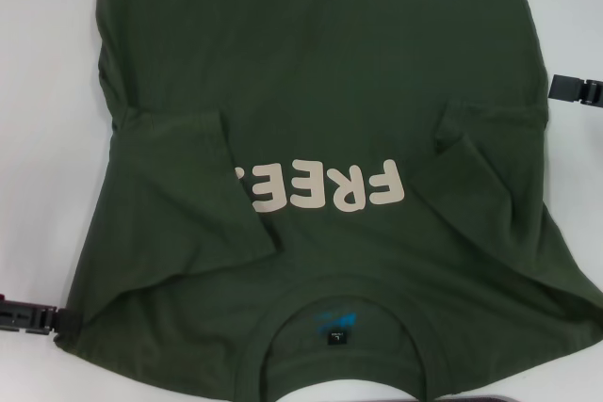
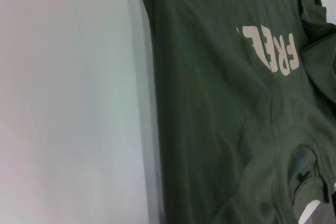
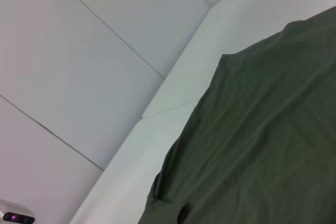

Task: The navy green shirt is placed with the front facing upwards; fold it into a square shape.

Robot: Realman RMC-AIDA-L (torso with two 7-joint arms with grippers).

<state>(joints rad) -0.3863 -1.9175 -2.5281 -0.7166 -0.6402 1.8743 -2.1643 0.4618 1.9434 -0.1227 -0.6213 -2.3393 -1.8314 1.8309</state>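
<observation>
Cotton, dark olive: the shirt (image 1: 320, 91) lay front up on the white table (image 1: 47, 138), collar (image 1: 334, 322) nearest my body, hem running off the far side of the head view. Cream lettering (image 1: 320, 185) sat mid-chest, partly covered on my left by a sleeve (image 1: 188, 157) already turned inward; the right sleeve (image 1: 490, 138) was likewise turned in.

My left gripper (image 1: 28, 315) sat at the shirt's shoulder edge near the collar end, touching or just beside the cloth; whether its fingers were parted or closed I could not tell. My right gripper (image 1: 577, 89) sat just off the opposite side seam, farther up the body; its fingers equally unreadable.

Handling, as I judged it: light, limp, no stiffness; would sag and crease between holds, slide readily on the smooth top. Best taken by pinching the shoulder seams or hem corners.

Room: bare table outboard of each gripper, a wall beyond the far edge.
</observation>
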